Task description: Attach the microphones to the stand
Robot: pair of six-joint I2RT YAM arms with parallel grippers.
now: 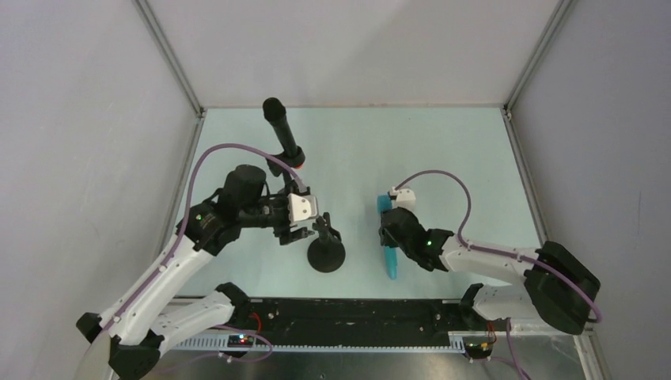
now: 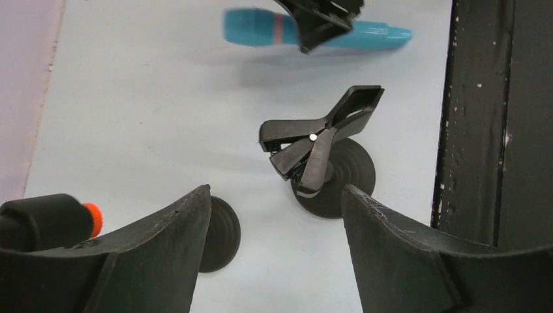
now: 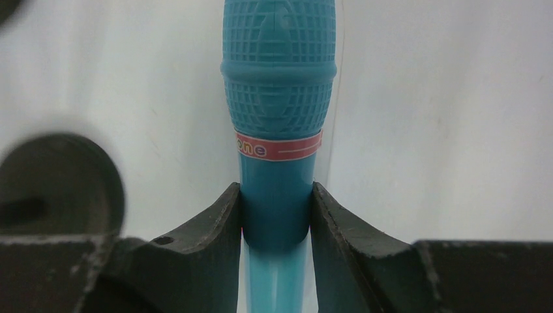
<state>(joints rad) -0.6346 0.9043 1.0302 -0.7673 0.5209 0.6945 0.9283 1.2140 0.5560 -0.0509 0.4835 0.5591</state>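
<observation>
— Blue microphone [image 3: 279, 98]?
— Right gripper [image 3: 275, 195] squeezes it, right of middle in the top view. Not on yet.
— Black microphone [image 1: 281, 131]?
— Upper middle, looks clipped on. Left gripper [image 2: 275, 195] gapes, holding nothing, near the empty stand [image 2: 339, 176].

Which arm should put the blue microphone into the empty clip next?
Right, most likely. The right gripper is shut on the blue microphone, not far from the stand with the empty clip. The left gripper is open and holds nothing.
</observation>
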